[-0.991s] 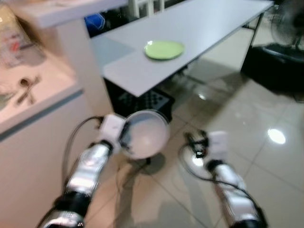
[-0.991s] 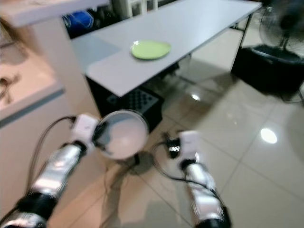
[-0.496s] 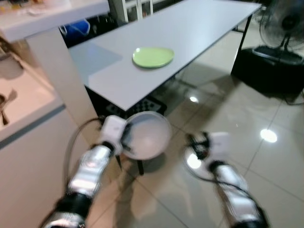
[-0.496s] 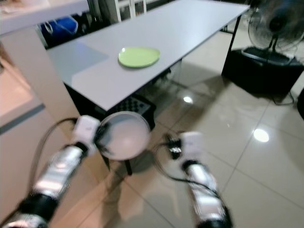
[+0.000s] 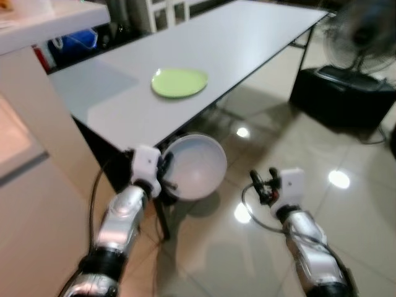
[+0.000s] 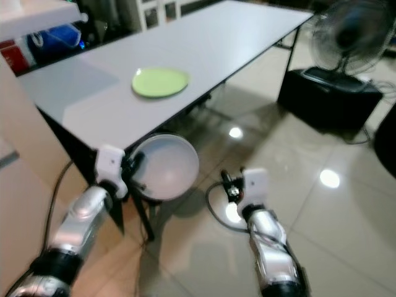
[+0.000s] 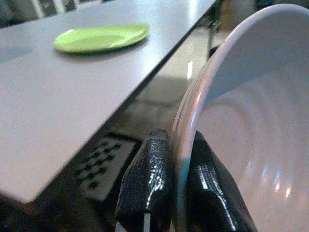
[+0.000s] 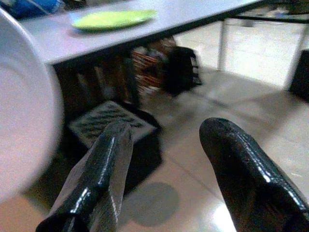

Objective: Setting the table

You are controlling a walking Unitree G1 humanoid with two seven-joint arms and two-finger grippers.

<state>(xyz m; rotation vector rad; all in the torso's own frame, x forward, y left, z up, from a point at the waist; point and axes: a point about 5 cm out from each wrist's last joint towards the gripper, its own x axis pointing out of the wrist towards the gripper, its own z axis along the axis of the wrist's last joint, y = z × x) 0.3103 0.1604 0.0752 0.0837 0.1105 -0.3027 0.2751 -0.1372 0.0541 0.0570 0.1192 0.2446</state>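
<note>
Table (image 5: 204,49) ahead — left claw (image 7: 175,193) grips bowl (image 5: 195,166).

The camera has turned and come closer to the grey table (image 5: 247,37) since one second ago, so the white counter that showed on the left with the cutlery has left the picture almost fully. The green plate (image 5: 179,81) now sits more to the left. The white bowl (image 5: 193,167) now reaches the near table edge. A fan (image 6: 346,37) is still in view at the right.
</note>
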